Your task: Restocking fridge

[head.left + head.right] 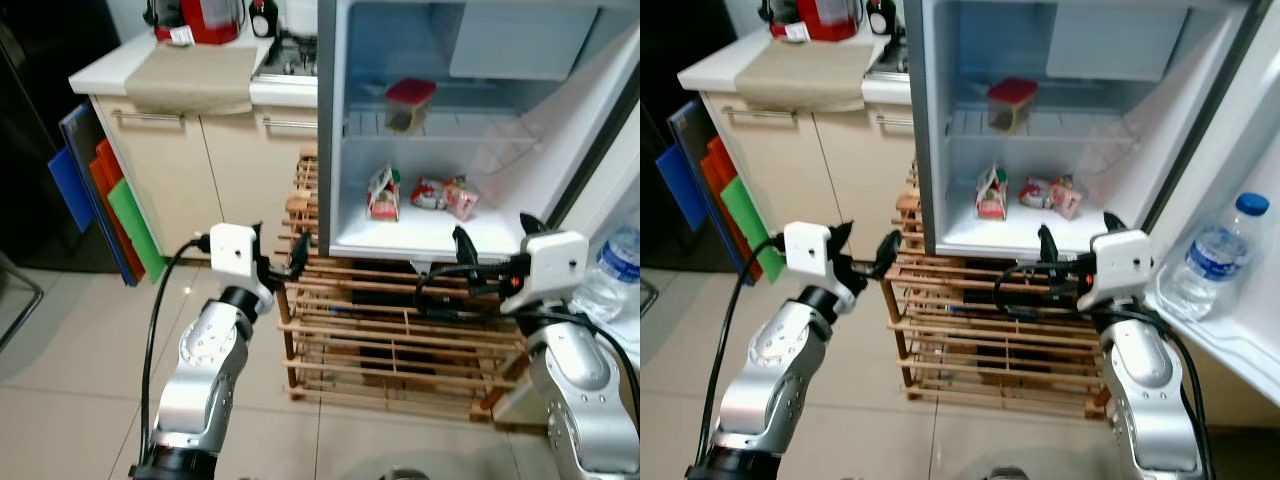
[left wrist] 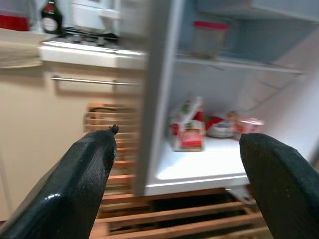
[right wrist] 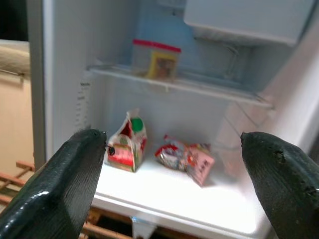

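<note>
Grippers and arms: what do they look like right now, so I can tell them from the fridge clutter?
Both arms are silver. The left gripper and right gripper each have two long black fingers, a white boxy wrist block and black cables.

The left end effector has its two black fingers spread wide, nothing between them. Past them stands the open fridge: a small carton and packets on its floor, a red-lidded container on the shelf above. A wooden rack sits beneath.
</note>
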Motion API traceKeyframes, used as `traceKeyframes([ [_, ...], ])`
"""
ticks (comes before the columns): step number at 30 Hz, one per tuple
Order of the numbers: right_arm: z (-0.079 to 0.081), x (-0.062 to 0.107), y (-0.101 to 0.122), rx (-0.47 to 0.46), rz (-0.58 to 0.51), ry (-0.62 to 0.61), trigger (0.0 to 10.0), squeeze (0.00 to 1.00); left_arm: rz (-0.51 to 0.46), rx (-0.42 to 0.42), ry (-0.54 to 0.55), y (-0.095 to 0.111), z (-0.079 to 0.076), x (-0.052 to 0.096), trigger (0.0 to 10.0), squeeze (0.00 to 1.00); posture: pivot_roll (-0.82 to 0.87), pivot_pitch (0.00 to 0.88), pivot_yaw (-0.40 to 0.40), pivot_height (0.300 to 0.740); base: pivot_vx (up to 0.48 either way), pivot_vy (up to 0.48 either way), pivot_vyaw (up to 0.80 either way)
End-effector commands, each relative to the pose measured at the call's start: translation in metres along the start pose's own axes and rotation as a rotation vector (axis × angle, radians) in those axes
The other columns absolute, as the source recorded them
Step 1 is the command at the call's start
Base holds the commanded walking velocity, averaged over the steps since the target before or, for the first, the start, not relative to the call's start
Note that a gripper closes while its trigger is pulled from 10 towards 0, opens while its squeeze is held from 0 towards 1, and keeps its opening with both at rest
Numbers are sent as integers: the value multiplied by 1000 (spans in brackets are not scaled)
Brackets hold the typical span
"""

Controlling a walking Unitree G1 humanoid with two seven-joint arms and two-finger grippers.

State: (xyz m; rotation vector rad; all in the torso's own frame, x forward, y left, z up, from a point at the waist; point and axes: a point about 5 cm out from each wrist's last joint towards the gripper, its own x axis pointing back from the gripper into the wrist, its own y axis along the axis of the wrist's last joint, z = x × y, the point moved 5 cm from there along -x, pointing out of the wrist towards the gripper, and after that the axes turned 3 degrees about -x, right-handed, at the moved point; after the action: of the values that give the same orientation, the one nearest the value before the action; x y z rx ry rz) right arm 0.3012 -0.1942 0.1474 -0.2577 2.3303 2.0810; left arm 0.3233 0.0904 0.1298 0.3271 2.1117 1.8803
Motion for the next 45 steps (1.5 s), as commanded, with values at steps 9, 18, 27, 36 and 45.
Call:
traceKeyframes([
  [9,-1,5,-6,-9,5,-7,10000,0,-29,-56,-74,13,-10,0,10000,0,-182,0,64,740,0,-295,0],
  [18,2,9,-10,-10,17,2,10000,0,-33,-81,-94,17,-13,-6,10000,0,-198,0,79,740,0,0,0],
  [27,0,10,-9,-2,16,-2,10000,0,-35,-84,-107,16,-18,-11,10000,0,-213,0,78,740,0,0,0],
  [36,-2,12,-9,1,18,-6,10000,0,-39,-87,-117,16,-21,-13,10000,0,-221,0,78,740,0,0,0],
  [45,-3,17,-10,-1,28,-8,10000,0,-33,-102,-109,13,-18,-13,10000,0,-226,0,83,740,0,0,0],
])
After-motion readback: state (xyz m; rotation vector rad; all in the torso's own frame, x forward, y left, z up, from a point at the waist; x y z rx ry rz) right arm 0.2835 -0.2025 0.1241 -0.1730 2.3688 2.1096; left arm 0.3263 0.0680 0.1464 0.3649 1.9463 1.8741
